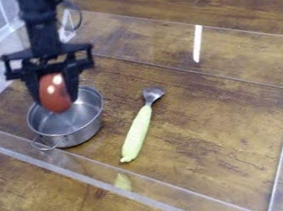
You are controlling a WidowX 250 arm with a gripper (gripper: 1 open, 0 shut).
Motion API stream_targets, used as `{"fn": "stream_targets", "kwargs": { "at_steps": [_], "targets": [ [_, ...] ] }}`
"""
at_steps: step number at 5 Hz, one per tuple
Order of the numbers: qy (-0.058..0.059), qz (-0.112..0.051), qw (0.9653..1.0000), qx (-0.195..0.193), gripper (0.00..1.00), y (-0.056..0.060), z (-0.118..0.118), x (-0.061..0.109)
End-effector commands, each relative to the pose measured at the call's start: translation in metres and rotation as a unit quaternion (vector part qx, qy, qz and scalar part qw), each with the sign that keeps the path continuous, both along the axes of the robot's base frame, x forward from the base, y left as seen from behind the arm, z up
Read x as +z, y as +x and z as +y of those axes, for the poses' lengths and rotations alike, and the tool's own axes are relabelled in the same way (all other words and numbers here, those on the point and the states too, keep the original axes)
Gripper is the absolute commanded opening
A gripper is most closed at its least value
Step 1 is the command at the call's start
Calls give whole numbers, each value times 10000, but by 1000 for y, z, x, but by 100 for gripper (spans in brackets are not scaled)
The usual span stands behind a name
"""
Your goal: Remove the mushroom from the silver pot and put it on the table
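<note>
The red-brown mushroom (pixel 54 92) hangs just above the silver pot (pixel 68 122), clear of its rim. My black gripper (pixel 54 89) points straight down from above and is shut on the mushroom, a finger on each side of the cap. The pot sits at the left of the wood-plank table (pixel 200 118), and its inside now shows as bare steel.
A long yellow-green corn-like piece (pixel 140 127) lies on the table just right of the pot. Clear acrylic walls (pixel 199 46) border the tabletop, with a low front wall (pixel 116 182) near the camera.
</note>
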State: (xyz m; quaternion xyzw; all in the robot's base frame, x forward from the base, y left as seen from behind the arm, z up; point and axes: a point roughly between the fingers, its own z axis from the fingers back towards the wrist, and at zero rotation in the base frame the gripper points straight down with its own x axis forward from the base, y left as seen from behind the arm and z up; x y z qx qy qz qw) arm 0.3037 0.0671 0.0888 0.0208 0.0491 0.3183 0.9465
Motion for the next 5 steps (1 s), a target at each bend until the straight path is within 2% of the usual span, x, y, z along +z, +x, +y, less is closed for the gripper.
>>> {"fn": "stream_targets", "kwargs": {
  "at_steps": [1, 2, 3, 4, 5],
  "targets": [
    [-32, -518, 9971, -554, 0, 17, -28, 54],
    [-159, -546, 9903, -1268, 0, 33, -70, 70],
    [-205, -501, 9808, -1876, 0, 30, -91, 63],
    [-189, -470, 9818, -1832, 0, 12, -102, 50],
    [-184, -503, 9842, -1686, 0, -3, -107, 47]
  ]
}}
